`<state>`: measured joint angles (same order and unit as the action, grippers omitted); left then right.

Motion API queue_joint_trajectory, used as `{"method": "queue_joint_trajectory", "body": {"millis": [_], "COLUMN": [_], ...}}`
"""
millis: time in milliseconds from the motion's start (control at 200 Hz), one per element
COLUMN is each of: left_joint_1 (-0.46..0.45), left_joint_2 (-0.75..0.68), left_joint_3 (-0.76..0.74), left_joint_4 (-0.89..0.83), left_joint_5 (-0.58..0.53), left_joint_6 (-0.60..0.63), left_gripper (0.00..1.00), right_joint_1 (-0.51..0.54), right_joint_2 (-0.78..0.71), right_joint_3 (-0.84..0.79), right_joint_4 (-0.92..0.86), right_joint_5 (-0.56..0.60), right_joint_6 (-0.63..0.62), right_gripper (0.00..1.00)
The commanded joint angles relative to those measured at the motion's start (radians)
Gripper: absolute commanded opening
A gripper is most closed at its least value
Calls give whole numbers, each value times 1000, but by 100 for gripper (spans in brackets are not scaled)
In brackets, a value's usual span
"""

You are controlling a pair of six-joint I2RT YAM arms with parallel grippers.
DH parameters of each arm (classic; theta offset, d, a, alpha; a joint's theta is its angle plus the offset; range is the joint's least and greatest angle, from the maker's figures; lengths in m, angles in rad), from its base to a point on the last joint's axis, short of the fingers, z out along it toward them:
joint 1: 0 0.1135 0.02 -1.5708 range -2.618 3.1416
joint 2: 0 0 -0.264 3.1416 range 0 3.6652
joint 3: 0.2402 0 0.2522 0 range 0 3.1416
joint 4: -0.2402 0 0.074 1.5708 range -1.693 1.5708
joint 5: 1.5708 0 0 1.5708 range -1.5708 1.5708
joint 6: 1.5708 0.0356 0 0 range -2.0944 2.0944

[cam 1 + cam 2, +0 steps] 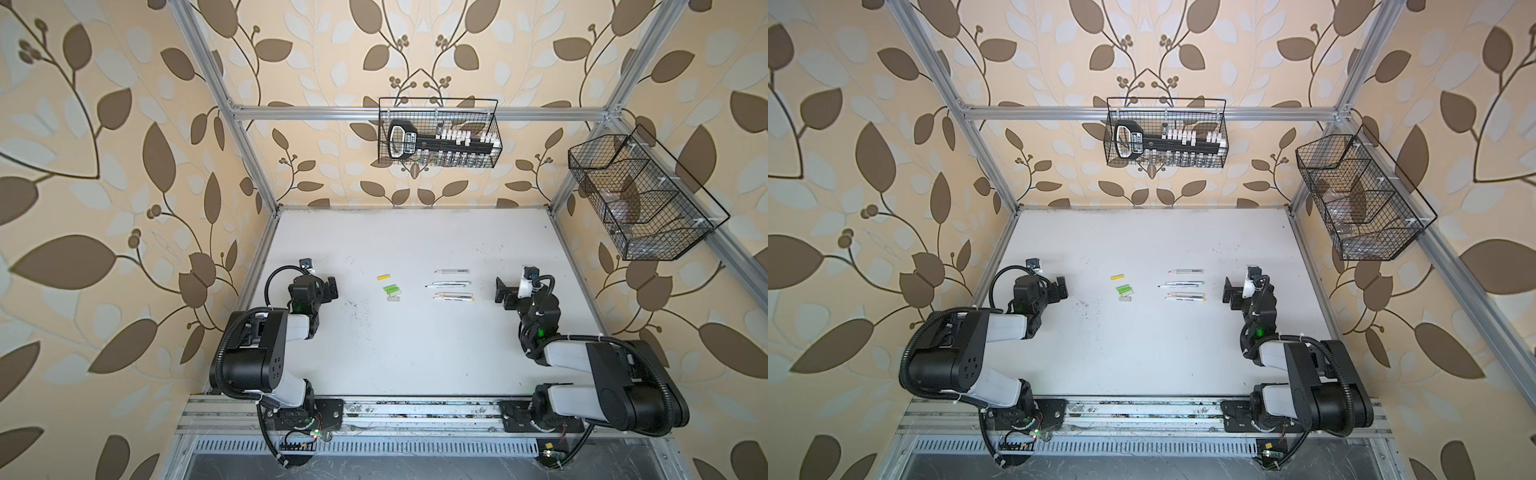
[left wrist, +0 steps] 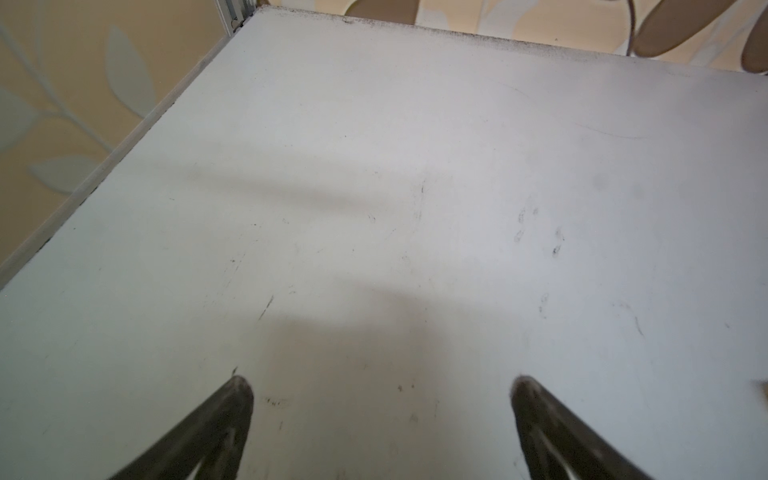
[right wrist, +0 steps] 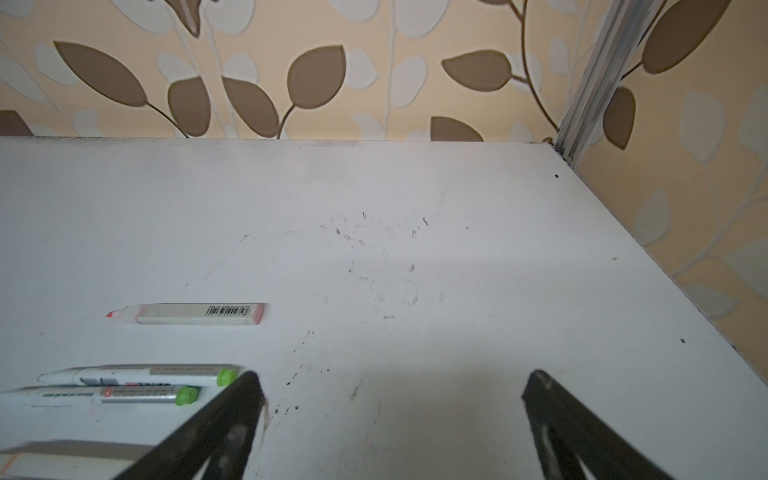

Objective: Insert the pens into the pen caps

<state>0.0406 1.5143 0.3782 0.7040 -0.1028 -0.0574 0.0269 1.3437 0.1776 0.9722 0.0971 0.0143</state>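
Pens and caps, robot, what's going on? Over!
Left gripper open, empty. Right gripper open, empty. Pens and pen caps lie apart, none capped. Nothing in the way.

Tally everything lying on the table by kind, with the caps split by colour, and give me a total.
Pens: 5
Green caps: 2
Yellow cap: 1
Grey-white caps: 2
Total: 10

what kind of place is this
Probably a robot lab work cell, not a home: left arm and right arm mounted at a white table, inside a metal frame with a wire basket hung on it.
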Motion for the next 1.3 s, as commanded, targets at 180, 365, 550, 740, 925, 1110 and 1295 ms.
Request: {"method": "queue_joint_trajectory", "body": {"millis": [180,365,550,740,925,1110,1295], "left_joint_1": [1,-17,-105,-154,-253,-296,-297], "left_joint_2": [-14,-68,-134,-160,-189,-229,-292], "left_joint_3": [24,73,198,390,520,600,606], "left_joint_4": [10,-121,-332,-619,-866,-1085,-1171], "left_joint_5": [13,-76,-254,-371,-505,-476,-365], "left_joint_6": [15,4,26,-128,-231,-341,-391], "left_gripper": [99,99,99,99,99,99,99], "right_joint_1": [1,1,-1,-17,-31,-27,-1], "right_joint_2": [1,2,1,3,9,3,-44], "right_joint_3": [10,8,10,12,21,17,78], "right_joint_4": [22,22,22,19,8,11,-124], "right_joint_5": [7,6,5,-24,-48,-42,-8], "right_joint_6": [-12,-11,-11,-2,6,4,-16], "right_gripper": [100,100,100,100,100,100,100]}}
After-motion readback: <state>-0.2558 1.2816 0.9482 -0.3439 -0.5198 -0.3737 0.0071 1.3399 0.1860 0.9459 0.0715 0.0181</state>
